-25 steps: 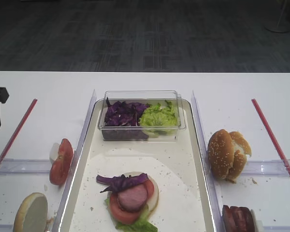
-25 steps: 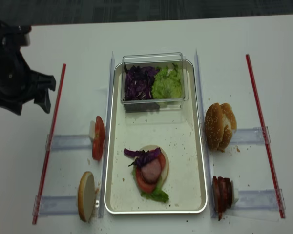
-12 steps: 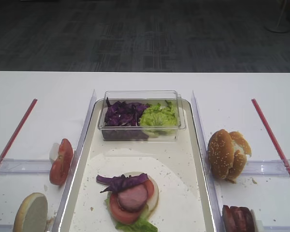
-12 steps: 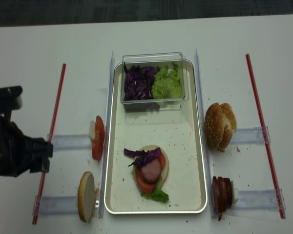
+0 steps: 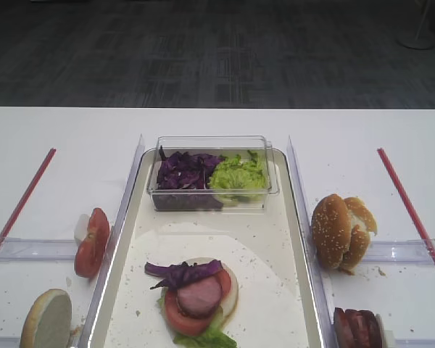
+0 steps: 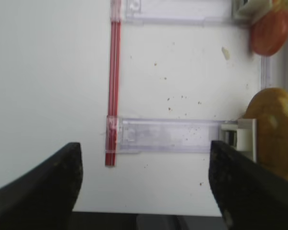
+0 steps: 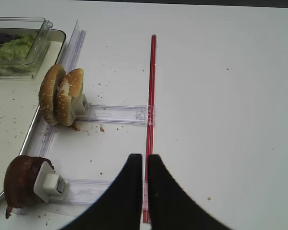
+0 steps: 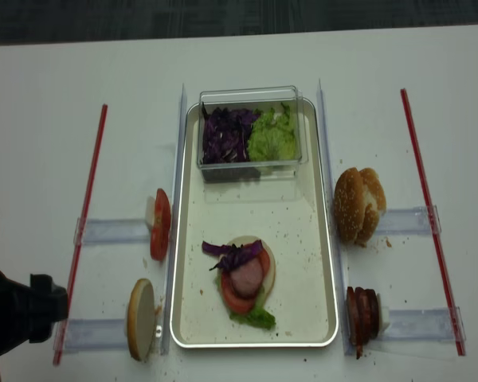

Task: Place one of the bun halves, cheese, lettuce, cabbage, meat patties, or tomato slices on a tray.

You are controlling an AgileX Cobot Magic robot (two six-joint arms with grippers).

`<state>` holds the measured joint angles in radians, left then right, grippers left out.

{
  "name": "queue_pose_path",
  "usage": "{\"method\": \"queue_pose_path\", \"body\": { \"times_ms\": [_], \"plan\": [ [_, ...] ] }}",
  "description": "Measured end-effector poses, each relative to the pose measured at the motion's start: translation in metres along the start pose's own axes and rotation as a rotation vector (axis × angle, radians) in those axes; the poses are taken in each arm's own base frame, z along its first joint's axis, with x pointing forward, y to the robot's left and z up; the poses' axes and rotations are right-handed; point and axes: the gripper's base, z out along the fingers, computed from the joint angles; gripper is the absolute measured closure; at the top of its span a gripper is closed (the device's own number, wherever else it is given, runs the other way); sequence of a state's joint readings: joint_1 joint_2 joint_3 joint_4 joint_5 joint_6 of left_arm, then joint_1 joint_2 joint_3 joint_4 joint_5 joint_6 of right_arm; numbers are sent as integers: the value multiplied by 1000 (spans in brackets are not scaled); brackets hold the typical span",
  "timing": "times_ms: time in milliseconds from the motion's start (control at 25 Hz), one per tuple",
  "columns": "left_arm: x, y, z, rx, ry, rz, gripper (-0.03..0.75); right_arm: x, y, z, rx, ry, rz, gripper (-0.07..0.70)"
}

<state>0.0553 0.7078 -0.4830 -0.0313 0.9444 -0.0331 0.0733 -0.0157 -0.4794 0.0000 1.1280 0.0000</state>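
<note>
Your left gripper (image 6: 144,191) has pulled back to the table's near-left edge, jaws spread and empty. Ahead and to its right, purple shredded cabbage (image 8: 233,255) tops the stack on the cream-white metal tray (image 8: 307,239); that placement looks finished.

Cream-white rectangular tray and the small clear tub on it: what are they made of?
The cream-white rectangular tray looks like enamelled or painted metal: smooth, slightly glossy, rolled rim; coated plastic is possible. The small clear tub looks like rigid transparent plastic: purple cabbage and green lettuce show through its walls.
</note>
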Motion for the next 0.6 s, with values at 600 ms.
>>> {"method": "queue_pose_path", "body": {
  "times_ms": [600],
  "plan": [
    [38, 0, -53, 18, -293, 49, 223, 0, 0, 0, 0, 0, 0, -48]
  ]
}}
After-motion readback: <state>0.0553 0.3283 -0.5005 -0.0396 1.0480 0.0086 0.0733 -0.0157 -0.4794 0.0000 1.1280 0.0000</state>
